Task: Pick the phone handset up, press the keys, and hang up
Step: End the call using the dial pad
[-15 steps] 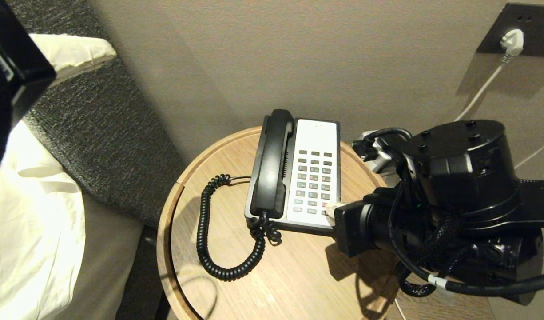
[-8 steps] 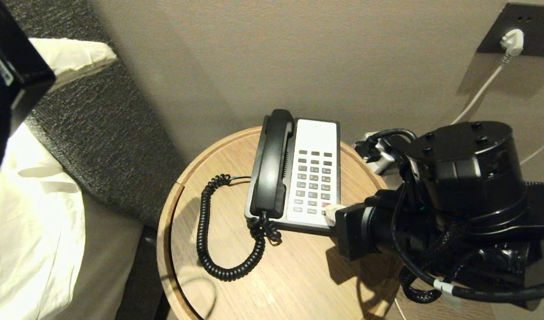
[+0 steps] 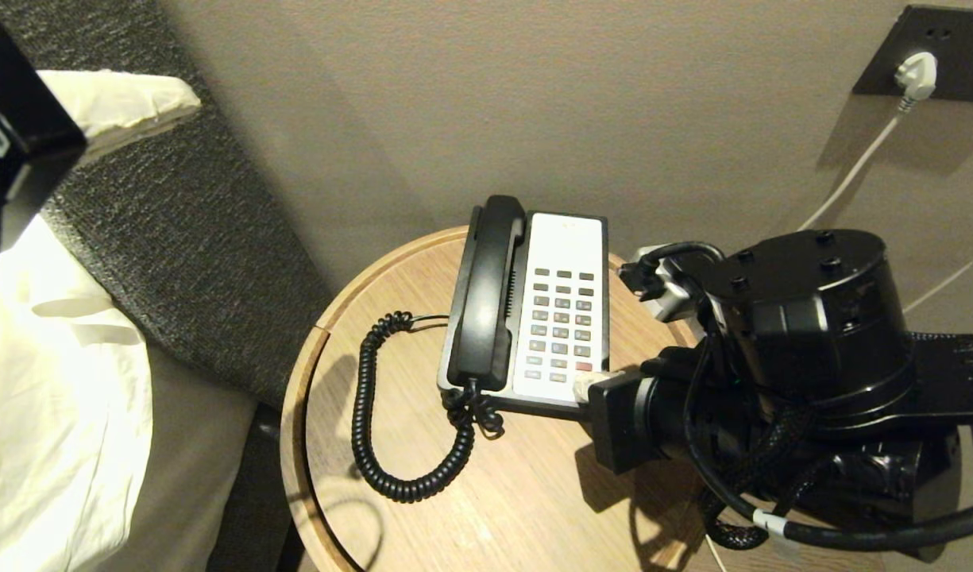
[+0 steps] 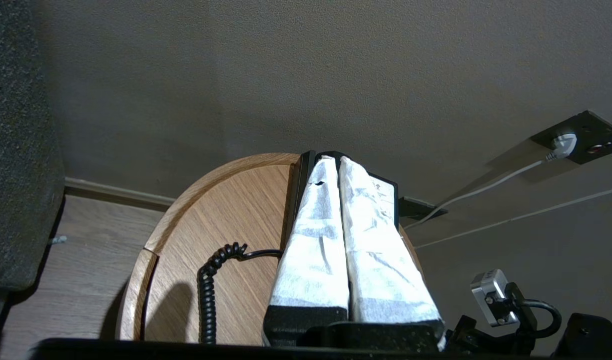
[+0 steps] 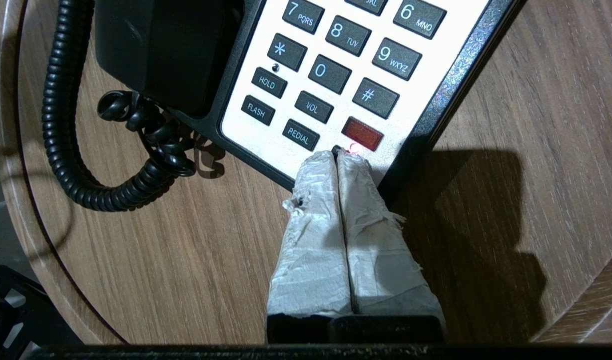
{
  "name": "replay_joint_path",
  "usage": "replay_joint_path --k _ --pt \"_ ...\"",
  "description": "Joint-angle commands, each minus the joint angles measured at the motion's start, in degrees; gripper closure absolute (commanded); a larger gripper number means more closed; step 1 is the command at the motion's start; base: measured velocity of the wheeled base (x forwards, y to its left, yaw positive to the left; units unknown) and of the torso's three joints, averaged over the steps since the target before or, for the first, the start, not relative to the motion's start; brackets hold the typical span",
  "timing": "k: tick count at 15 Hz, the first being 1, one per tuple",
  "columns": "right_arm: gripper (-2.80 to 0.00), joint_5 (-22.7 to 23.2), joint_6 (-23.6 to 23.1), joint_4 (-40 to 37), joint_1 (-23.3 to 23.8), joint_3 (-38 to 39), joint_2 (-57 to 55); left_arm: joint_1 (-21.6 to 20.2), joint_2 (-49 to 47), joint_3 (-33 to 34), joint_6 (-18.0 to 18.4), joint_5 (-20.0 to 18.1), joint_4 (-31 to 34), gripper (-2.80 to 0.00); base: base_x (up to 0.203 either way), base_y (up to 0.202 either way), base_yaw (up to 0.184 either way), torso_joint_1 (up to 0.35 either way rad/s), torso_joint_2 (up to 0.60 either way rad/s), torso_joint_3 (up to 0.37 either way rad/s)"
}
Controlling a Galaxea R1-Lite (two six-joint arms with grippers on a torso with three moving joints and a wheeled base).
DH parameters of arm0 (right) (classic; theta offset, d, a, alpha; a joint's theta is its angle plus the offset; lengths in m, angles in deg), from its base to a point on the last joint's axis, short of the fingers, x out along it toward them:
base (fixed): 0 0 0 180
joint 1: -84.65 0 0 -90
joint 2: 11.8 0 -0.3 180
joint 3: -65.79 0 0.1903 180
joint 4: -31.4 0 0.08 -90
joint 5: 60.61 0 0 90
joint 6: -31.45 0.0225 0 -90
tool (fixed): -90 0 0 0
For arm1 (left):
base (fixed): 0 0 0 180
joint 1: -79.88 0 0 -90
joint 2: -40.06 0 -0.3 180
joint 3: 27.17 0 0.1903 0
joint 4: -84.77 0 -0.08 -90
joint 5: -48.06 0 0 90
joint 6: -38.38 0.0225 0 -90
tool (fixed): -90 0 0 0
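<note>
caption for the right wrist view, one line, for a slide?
Right gripper, fingers shut, tips at the faceplate's lower edge beside the red key; handset on its cradle.

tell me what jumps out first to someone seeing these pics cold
The right gripper, fingers wrapped in white tape and shut together, has its tips at the phone's near edge, just short of the red key. The glossy black handset lies in its cradle left of the keys, coiled cord looping over the round wooden table.

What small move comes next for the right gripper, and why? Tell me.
Probably withdraw the right gripper clear of the phone. Its shut, taped tips sit at the faceplate's near edge beside the red key, while the phone handset lies on its cradle, so lifting it likely comes first.
</note>
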Motion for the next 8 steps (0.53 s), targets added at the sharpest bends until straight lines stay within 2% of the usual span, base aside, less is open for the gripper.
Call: replay_joint_path --k 1,8 --pt "0.0 -0.16 0.06 0.0 -0.02 -0.1 -0.4 -0.01 0.31 0.08 -0.15 0.22 -0.05 0.0 0.0 0.0 0.0 0.0 0.0 0.0" --pt "0.0 -0.24 -0.03 0.0 0.06 0.34 -0.62 -0.01 0.42 0.63 -0.1 0.22 -0.05 0.0 0.0 0.0 0.0 0.0 0.0 0.0"
